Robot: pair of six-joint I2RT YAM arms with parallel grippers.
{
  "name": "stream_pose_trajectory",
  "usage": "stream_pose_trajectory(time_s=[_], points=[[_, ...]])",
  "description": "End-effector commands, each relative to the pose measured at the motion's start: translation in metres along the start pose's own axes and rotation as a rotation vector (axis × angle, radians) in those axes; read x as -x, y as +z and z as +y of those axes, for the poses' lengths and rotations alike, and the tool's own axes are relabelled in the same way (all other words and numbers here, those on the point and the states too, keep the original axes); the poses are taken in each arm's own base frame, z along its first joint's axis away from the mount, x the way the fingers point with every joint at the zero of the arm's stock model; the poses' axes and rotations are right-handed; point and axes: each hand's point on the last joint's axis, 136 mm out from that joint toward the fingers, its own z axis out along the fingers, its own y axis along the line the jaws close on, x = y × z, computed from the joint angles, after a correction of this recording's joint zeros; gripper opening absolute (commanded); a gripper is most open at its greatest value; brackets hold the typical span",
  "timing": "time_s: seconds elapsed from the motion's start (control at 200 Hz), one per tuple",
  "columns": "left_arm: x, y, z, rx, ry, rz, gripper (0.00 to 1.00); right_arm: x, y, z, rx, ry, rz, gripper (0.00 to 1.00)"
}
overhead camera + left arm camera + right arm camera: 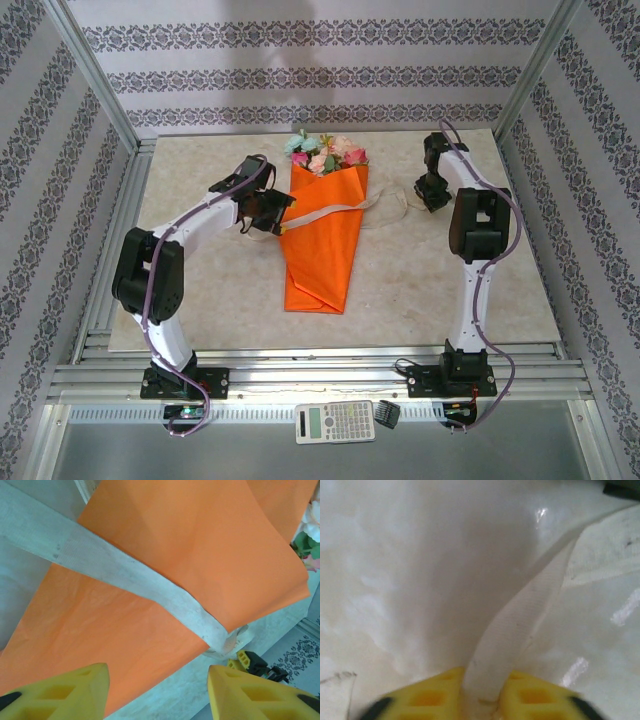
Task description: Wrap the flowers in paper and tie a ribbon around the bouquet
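Yellow-fingered right tool (pixel 482 692) pinches the floppy beige fabric ribbon (pixel 520 620) crossing the orange paper-cone bouquet (pixel 325 245), likely for tying; left tool (pixel 157 680) gapes empty.

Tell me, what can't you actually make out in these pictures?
- Flower stems: top view, hidden inside the bouquet paper.
- End of the ribbon: left wrist view, cut by the picture's left edge.
- Tip of the ribbon: right wrist view, blurred, pinched inside the right gripper.
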Motion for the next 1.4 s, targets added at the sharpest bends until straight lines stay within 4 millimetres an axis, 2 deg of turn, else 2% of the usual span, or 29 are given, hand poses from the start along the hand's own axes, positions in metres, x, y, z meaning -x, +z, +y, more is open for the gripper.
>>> stream_pose_trajectory(time_s=[0.0,0.095,0.285,0.455,0.564,0.664,0.774,0.919,1.039,1.119,1.314,1.369,1.394], points=[[0.008,-0.008,0.014,0.039,-0.033,-0.019,0.57,-0.008,-0.012,0.0,-0.008,-0.018,-0.033,0.0],[0.013,0.002,0.015,0.013,-0.099,0.01,0.59,-0.012,-0.04,-0.001,0.033,-0.04,-0.097,0.0],[0.023,0.017,0.01,0.018,-0.147,0.013,0.59,-0.038,-0.1,-0.016,0.142,-0.105,-0.164,0.0],[0.035,0.032,0.031,0.08,-0.234,-0.033,0.59,-0.068,-0.144,-0.034,0.24,-0.185,-0.182,0.0],[0.041,0.046,0.032,0.067,-0.302,-0.033,0.59,-0.088,-0.175,-0.037,0.303,-0.287,-0.205,0.0],[0.05,0.05,0.026,0.069,-0.324,-0.064,0.59,-0.109,-0.201,-0.037,0.37,-0.389,-0.236,0.0],[0.062,0.051,0.025,0.08,-0.342,-0.109,0.58,-0.134,-0.223,-0.036,0.434,-0.523,-0.253,0.0],[0.066,0.061,0.032,0.113,-0.356,-0.104,0.55,-0.159,-0.237,-0.042,0.491,-0.624,-0.25,0.0],[0.065,0.068,0.036,0.122,-0.357,-0.082,0.48,-0.171,-0.25,-0.042,0.57,-0.671,-0.243,0.0],[0.064,0.07,0.035,0.111,-0.353,-0.073,0.38,-0.175,-0.261,-0.039,0.623,-0.706,-0.255,0.0],[0.059,0.069,0.018,0.059,-0.306,-0.035,0.07,-0.202,-0.292,-0.013,0.838,-0.898,-0.252,0.0],[0.058,0.066,0.013,0.043,-0.295,-0.029,0.0,-0.211,-0.3,-0.006,0.904,-0.953,-0.241,0.0],[0.057,0.064,0.011,0.034,-0.286,-0.028,0.0,-0.215,-0.304,-0.002,0.93,-0.974,-0.236,0.0]])
